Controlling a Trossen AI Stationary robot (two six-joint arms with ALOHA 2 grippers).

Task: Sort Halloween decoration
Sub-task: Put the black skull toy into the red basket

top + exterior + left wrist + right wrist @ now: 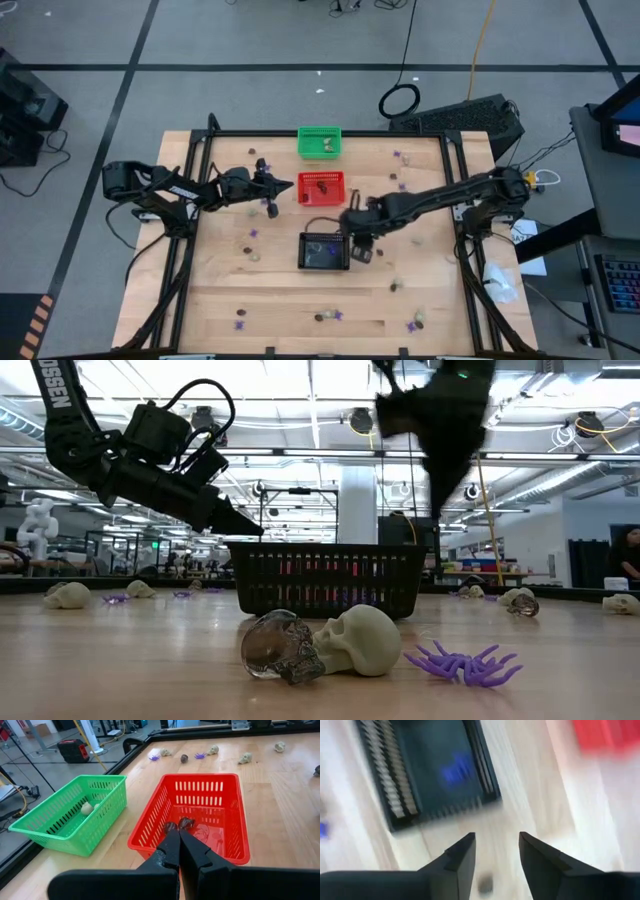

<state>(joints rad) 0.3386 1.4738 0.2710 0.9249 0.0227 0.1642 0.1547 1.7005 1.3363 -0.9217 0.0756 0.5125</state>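
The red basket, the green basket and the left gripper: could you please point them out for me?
red basket (pixel 150 827): left wrist view, its near-left wall.
green basket (pixel 52 820): left wrist view, its slatted side wall.
left gripper (pixel 179 836): left wrist view, tips of its shut fingers.

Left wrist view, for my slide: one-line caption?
Shut left hand poised beside the red basket holding dark trinkets; cream trinkets sit in the green basket.
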